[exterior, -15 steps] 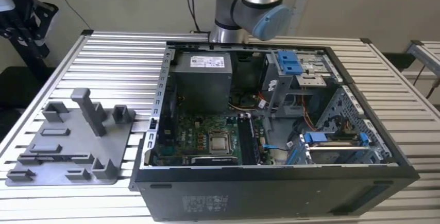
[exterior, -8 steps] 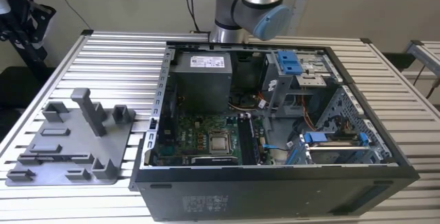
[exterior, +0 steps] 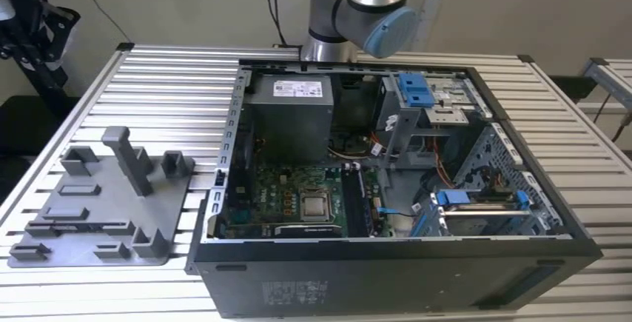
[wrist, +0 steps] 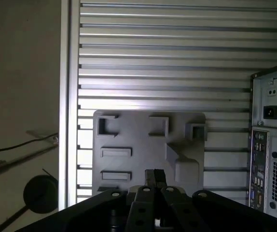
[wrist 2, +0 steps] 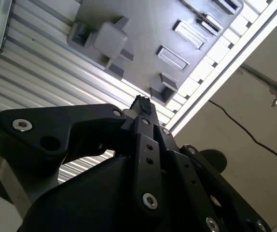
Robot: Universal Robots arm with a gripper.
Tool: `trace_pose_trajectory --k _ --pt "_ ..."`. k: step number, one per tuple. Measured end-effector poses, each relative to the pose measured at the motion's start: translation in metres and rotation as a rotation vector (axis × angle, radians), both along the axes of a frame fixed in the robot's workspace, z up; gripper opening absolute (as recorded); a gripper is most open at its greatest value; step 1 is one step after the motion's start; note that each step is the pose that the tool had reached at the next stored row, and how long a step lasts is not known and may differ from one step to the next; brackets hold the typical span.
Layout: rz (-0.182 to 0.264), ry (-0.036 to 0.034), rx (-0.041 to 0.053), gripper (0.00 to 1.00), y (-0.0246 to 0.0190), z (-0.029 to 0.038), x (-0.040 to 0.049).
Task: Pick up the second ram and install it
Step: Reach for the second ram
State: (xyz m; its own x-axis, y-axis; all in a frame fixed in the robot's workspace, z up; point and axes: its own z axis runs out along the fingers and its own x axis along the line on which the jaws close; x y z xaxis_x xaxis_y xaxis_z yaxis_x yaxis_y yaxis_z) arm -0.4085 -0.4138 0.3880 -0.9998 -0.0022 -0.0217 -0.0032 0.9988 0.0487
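The black, matte metal tool, built of bolted linkage bars, hangs above the counter with its two slim fingertips pressed together and nothing visible between them; the second wrist view shows the same narrow tip over the counter's edge. Directly beneath lies a flat grey plastic tray moulded with shallow rectangular frames, square brackets and one tall blocky post. The tray rests on a counter of ribbed, silvery aluminium slats, at the exterior view's left of an open black steel computer case. In the first wrist view, the case's perforated rear panel stands beside the tray. Inside the case, a green motherboard carries a square, shiny processor socket, a grey boxy power supply and blue plastic drive latches. Long, narrow dark sticks stand on edge in the memory slots just to the exterior view's right of the socket. The second ram looks to be the thin stick standing in the long holder on the grey tray. The arm's silver tube and pale blue-capped joint rise behind the case.
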Motion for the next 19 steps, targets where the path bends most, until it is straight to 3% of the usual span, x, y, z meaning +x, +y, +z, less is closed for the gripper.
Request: trace_pose_trajectory --k 7,19 --pt "0.000 -0.0002 0.0001 0.11 -0.0028 -0.0022 0.0000" --pt "0.000 0.0000 -0.0019 0.11 -0.0178 -0.0129 0.0000"
